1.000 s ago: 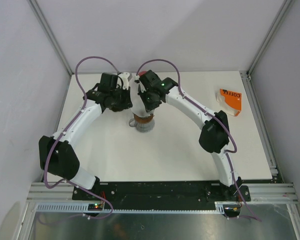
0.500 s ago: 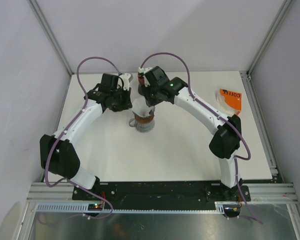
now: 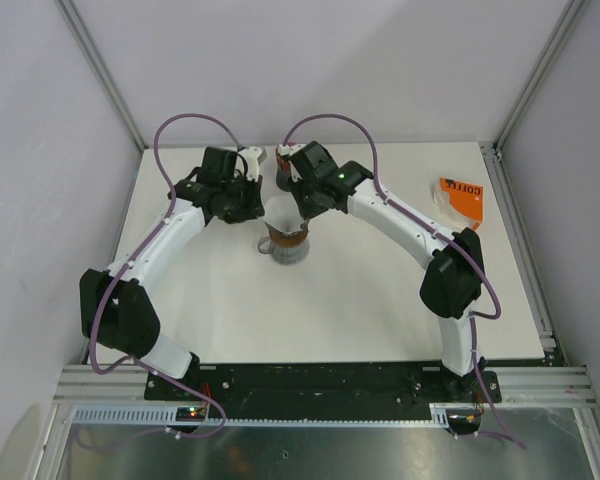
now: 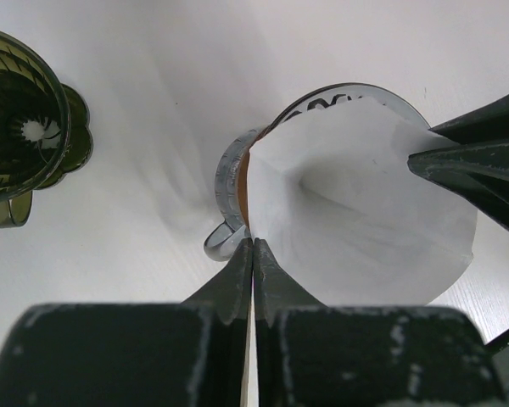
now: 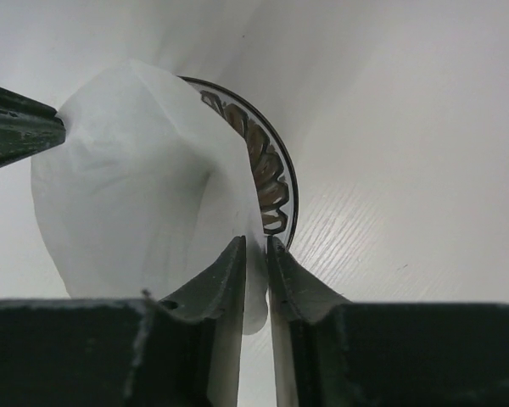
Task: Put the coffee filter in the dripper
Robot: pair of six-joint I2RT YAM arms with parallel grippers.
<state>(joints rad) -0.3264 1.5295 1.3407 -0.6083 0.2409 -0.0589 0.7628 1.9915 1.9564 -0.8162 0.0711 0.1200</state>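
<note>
Paper coffee filter, limp, crease-prone: left gripper pinches its nine-o'clock rim, right gripper three o'clock, over dripper.

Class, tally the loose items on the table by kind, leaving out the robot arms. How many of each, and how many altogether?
Drippers: 2 (clear dripper, dark dripper)
Paper filters: 1 (coffee filter, standing in the clear dripper)
Packets: 1 (orange packet)
Containers: 1 (red-and-dark container)
Total: 5
</note>
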